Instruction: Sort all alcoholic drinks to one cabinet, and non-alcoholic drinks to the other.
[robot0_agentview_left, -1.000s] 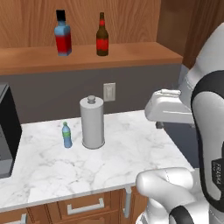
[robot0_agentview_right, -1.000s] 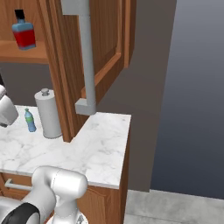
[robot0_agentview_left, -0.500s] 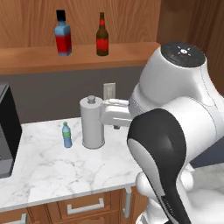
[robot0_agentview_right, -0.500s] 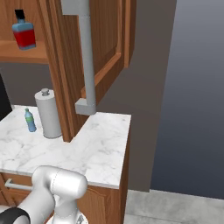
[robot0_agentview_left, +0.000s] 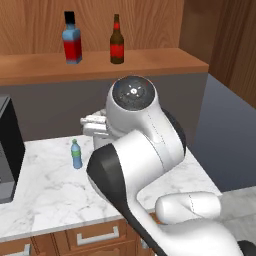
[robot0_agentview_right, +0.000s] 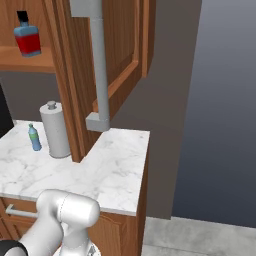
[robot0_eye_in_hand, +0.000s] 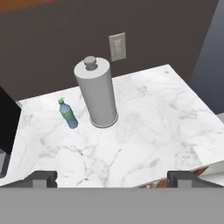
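On the wooden cabinet shelf (robot0_agentview_left: 150, 62) stand a squarish blue bottle with a red label (robot0_agentview_left: 72, 40) (robot0_agentview_right: 28, 36) and a slim dark-brown bottle with a red label (robot0_agentview_left: 116, 42). A small light-blue bottle with a green cap (robot0_eye_in_hand: 68, 114) (robot0_agentview_left: 76, 154) (robot0_agentview_right: 34, 137) stands upright on the marble counter (robot0_eye_in_hand: 144, 140), just left of the paper-towel roll. My gripper (robot0_eye_in_hand: 112, 178) hangs open and empty above the counter's front part, well short of the small bottle. My white hand (robot0_agentview_left: 94, 125) shows behind the arm's big joint.
A white paper-towel roll (robot0_eye_in_hand: 96, 94) (robot0_agentview_right: 55, 130) stands near the wall under an outlet (robot0_eye_in_hand: 117, 46). A black appliance (robot0_agentview_left: 7, 150) sits at the counter's left end. An open cabinet door (robot0_agentview_right: 120, 50) with a grey handle juts over the counter's right part.
My arm has swung left across the left base view, and its body now covers the paper-towel roll there. The bottles have not moved. The gripper stays open.
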